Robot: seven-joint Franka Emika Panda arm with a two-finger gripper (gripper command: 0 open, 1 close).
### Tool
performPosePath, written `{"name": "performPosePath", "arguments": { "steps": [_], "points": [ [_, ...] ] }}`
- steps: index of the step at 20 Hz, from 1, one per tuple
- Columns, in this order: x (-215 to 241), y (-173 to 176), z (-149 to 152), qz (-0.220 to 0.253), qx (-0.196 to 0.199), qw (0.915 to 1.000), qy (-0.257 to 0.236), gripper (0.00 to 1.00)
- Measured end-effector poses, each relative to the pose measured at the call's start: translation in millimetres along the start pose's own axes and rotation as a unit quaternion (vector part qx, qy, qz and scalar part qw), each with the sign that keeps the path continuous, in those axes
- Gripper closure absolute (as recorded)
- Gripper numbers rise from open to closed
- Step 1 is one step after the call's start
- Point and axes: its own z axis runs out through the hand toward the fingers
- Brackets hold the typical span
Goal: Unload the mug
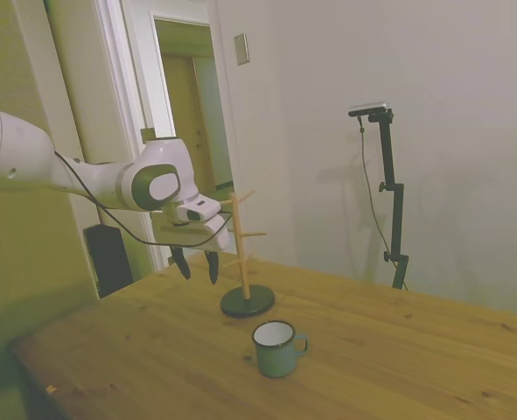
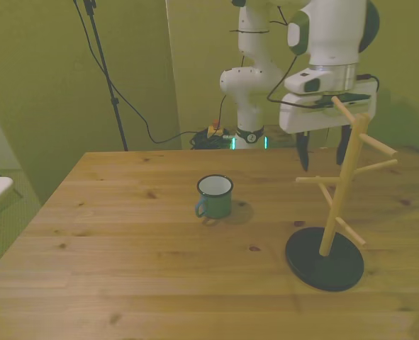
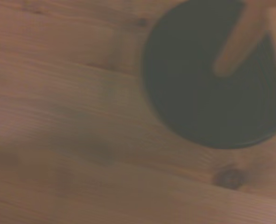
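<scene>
Claw [image 2: 323, 151] position: raised above the worktop [image 2: 124, 269], close to the upper part of the wooden peg stand [image 2: 342, 185]. Its two dark fingers [image 1: 213, 268] point down with a clear gap between them and hold nothing. In the front view both fingers sit to the picture's left of the stand's upper post, the right one partly behind it; whether either finger touches the wood cannot be determined.

Mug [image 2: 215, 196] position: upright on the worktop, free of the claw and well apart from it. In the front view the mug stands toward the front view's left of the claw and lower. Its white inside faces up, with a dark rim around the opening. In the side view the mug [image 1: 277, 348] sits nearer the camera than the peg stand [image 1: 243, 262], handle pointing to the picture's right.

Peg stand: upright on a dark round base [image 2: 325, 258], which rests flat on the worktop. All pegs are bare.

Wrist view: blurred. It shows the dark base [image 3: 212, 93], part of a wooden peg [image 3: 236, 44] across it, and worktop boards [image 3: 72, 140] around it.
</scene>
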Motion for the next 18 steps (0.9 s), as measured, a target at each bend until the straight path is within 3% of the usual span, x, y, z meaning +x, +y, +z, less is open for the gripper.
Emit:
{"name": "performPosePath", "arguments": {
  "steps": [8,18],
  "points": [
    [-7,-10,-7,-0.006,0.0,1.0,-0.002,0.0],
    [-53,18,-29,-0.01,-0.01,0.9999,-0.003,0.0]
  ]
}}
